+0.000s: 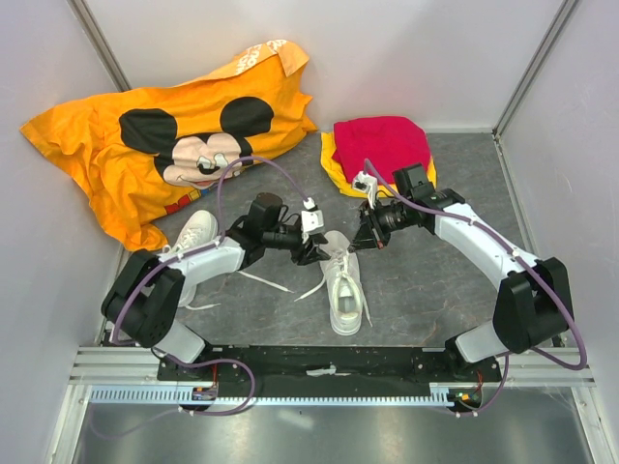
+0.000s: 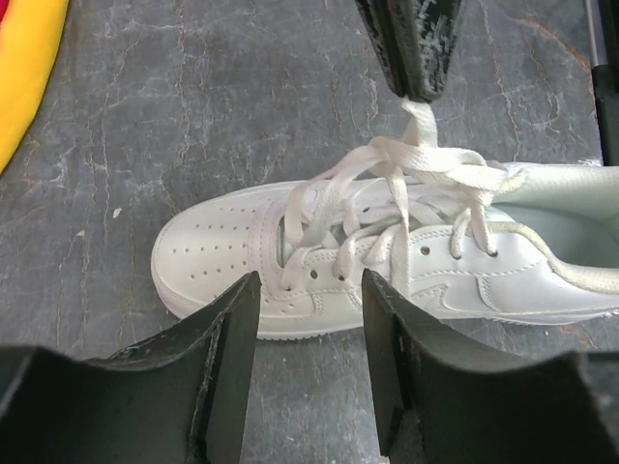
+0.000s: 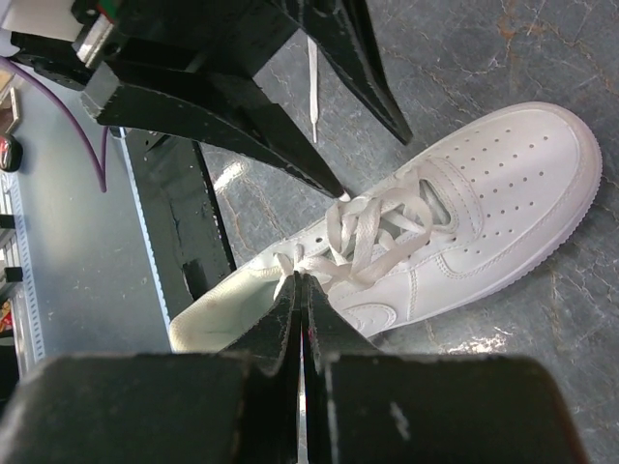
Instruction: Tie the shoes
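White leather low-top sneaker (image 2: 222,242): right hand (image 3: 300,280) clamped on its flat white lace (image 2: 426,174); left hand (image 2: 309,280), fingers apart, over its side.

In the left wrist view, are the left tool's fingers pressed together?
No, the left tool is open, and the white sneaker shows through the gap.

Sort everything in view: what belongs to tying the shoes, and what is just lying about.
Job: sneaker between the arms; second sneaker beside the left arm; lace pinched in the right gripper.
Lying about: orange cartoon-mouse shirt; red cloth; yellow cloth under it.
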Available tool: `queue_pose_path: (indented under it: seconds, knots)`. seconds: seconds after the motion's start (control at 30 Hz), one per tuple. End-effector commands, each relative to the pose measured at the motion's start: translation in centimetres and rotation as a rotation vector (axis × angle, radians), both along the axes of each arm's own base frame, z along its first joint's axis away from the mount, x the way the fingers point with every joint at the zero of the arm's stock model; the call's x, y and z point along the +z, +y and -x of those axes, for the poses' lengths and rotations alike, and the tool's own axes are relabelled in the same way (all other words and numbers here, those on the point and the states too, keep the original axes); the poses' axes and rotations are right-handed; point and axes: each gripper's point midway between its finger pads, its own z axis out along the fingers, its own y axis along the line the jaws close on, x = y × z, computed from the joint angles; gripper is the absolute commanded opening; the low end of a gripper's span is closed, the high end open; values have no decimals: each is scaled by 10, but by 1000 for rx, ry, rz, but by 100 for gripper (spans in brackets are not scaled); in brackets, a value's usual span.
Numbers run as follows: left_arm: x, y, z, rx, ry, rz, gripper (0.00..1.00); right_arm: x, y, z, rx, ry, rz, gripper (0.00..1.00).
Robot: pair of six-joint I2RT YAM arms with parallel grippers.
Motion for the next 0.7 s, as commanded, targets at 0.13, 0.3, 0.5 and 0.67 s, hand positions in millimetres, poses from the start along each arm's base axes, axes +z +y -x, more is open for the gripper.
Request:
queue_pose_path:
  seconds: [0.13, 0.3, 0.5, 0.67]
  knots:
    - [20, -26, -14, -69, -99, 85, 52, 14, 6, 0, 13, -56, -43, 0]
    - [14, -33, -11, -95, -81, 86, 52, 16, 7, 1, 12, -57, -49, 0]
    - [6, -37, -13, -84, -79, 71, 45, 19, 8, 2, 17, -64, -60, 0]
    - [13, -28, -19, -36, -105, 59, 10, 23, 7, 2, 14, -72, -62, 0]
